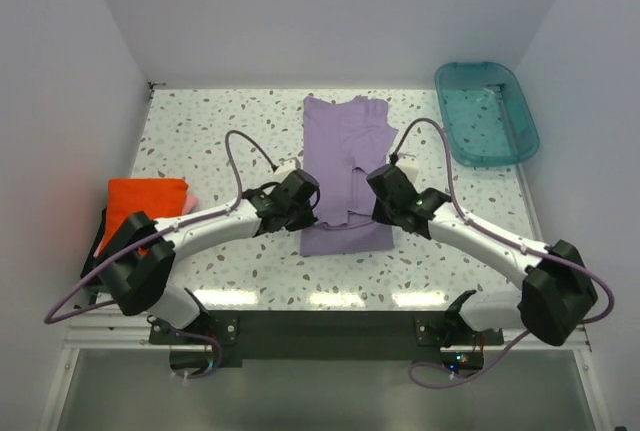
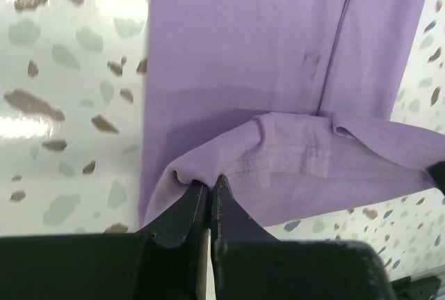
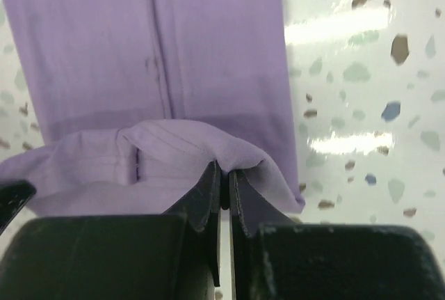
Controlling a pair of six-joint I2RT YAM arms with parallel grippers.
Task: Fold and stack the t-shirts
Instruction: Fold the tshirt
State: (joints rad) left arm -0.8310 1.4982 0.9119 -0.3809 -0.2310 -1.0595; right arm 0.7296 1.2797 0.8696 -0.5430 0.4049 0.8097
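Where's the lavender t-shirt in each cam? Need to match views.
Top external: lavender t-shirt mid-table, lengthwise between the two arms.
Left wrist: fills centre and right; near hem pinched by left gripper, bottom centre.
Right wrist: fills left and centre; hem pinched by right gripper, bottom centre.
Shared landmark: speckled table flanking the shirt.
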